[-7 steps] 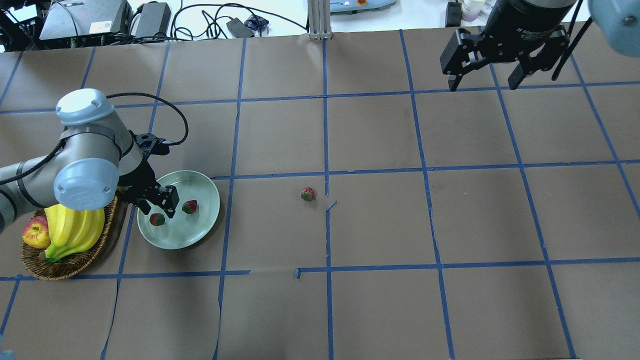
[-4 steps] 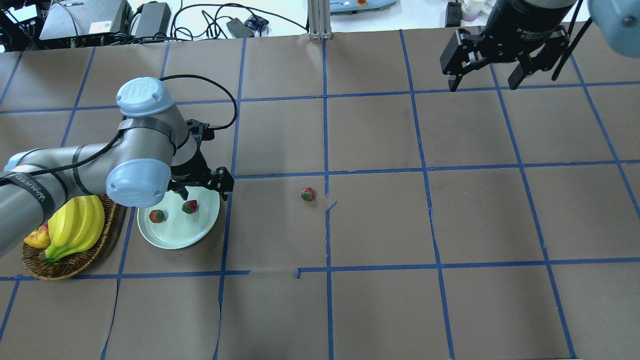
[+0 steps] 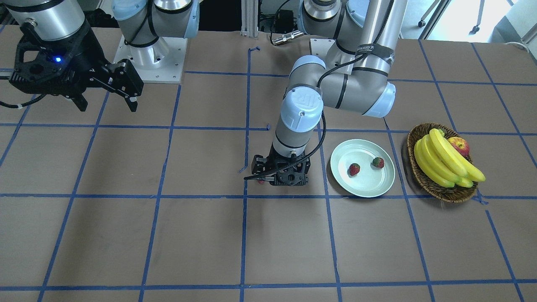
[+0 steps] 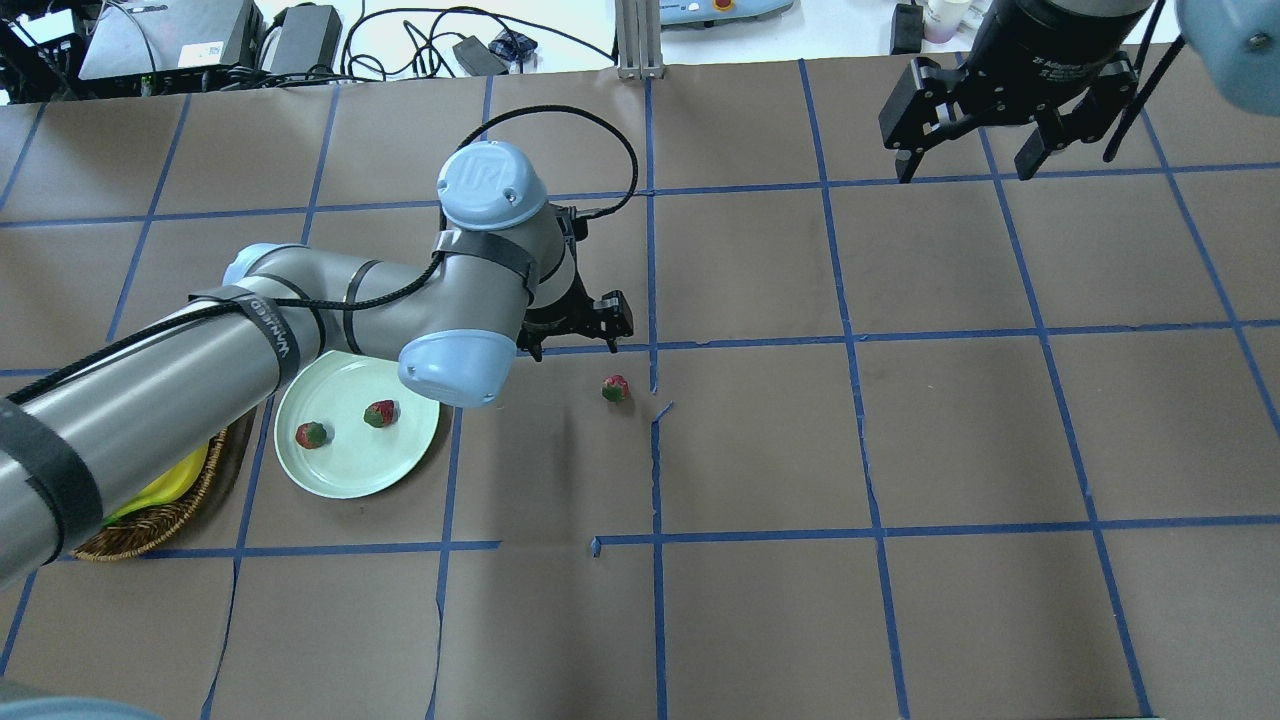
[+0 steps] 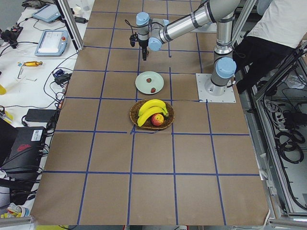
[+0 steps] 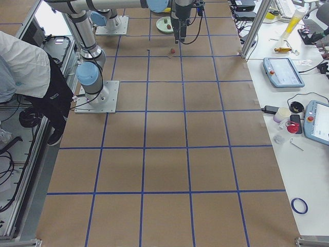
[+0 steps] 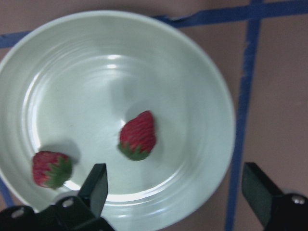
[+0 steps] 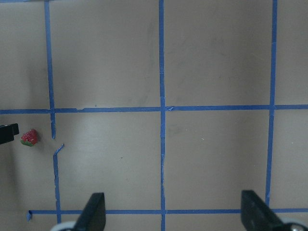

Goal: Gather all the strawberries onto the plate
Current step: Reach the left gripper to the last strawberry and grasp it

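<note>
The pale green plate [image 4: 350,480] holds two strawberries [image 4: 311,434] [image 4: 379,413]; they also show in the front view [image 3: 354,169] [image 3: 378,162]. The third strawberry [image 4: 616,388] lies on the brown table right of the plate. My left gripper [image 4: 575,345] is open and empty, pointing down just behind and left of that strawberry; in the front view the left gripper [image 3: 279,178] almost hides it. The left wrist view shows the plate [image 7: 183,72] with two strawberries and open fingers. My right gripper [image 4: 965,172] is open and empty, high at the far right.
A wicker basket [image 3: 423,180] with bananas [image 3: 440,159] and an apple [image 3: 459,146] stands beside the plate, away from the lone strawberry. The left arm's forearm crosses over the basket and plate edge in the overhead view. Blue tape lines grid the table.
My left arm swung right, from over the plate to just behind the lone strawberry. Its gripper has opened wider. The right arm and all strawberries have not moved.
</note>
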